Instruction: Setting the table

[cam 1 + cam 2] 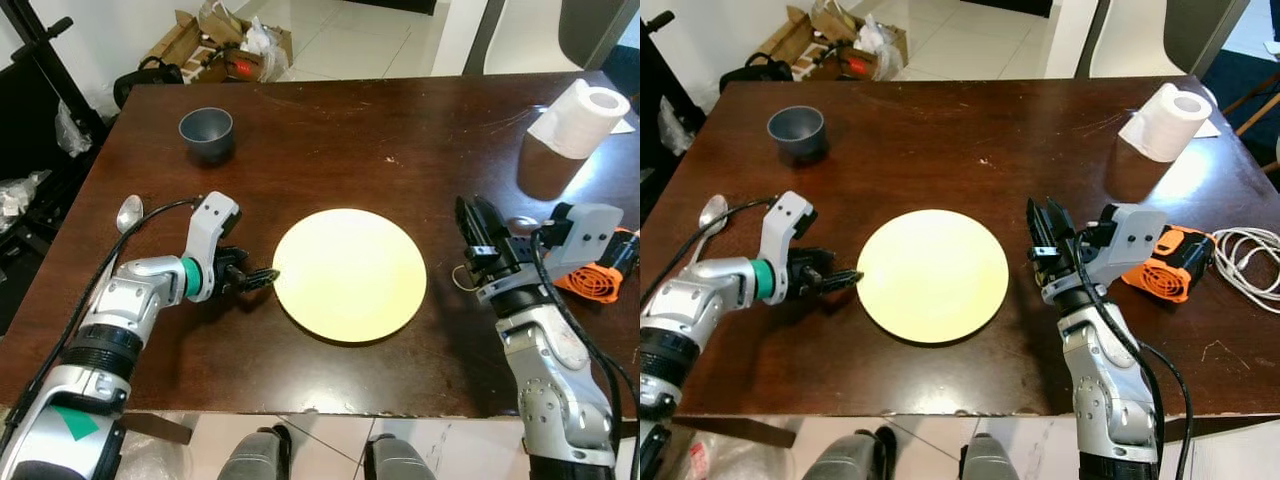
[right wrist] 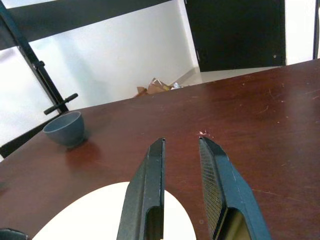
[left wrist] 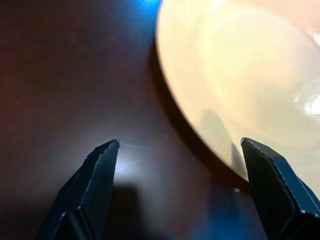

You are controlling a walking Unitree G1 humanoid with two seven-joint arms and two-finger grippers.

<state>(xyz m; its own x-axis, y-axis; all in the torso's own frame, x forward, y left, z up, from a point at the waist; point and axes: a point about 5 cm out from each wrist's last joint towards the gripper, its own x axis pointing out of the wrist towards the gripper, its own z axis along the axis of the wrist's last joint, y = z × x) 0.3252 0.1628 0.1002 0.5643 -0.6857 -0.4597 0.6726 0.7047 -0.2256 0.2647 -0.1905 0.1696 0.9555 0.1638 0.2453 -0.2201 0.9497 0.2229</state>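
The pale yellow plate (image 1: 349,273) lies flat at the near centre of the dark wooden counter (image 1: 400,130). The left tool (image 1: 262,277) sits low over the counter just left of the plate's rim, its fingers spread apart and empty, one finger over bare wood and the other over the plate edge in the left wrist view. The right tool (image 1: 1043,232) stands just right of the plate, fingers pointing toward the far side, a narrow gap between them, holding nothing.

A grey cup (image 1: 206,133) stands at the far left. A spoon (image 1: 129,212) lies near the left edge, beside the left arm. A paper roll (image 1: 585,118) stands at the far right, and an orange fan (image 1: 1170,263) rests right of the right arm, with a white cable (image 1: 1248,258) beyond it.

Hazards from this position:
- The left tool is level with the rim; advancing it would likely push the plate sideways rather than grip it.
- The plate lies flat, so a finger may fail to get under it and slip off.
- The left arm's cable runs next to the spoon and could drag it.
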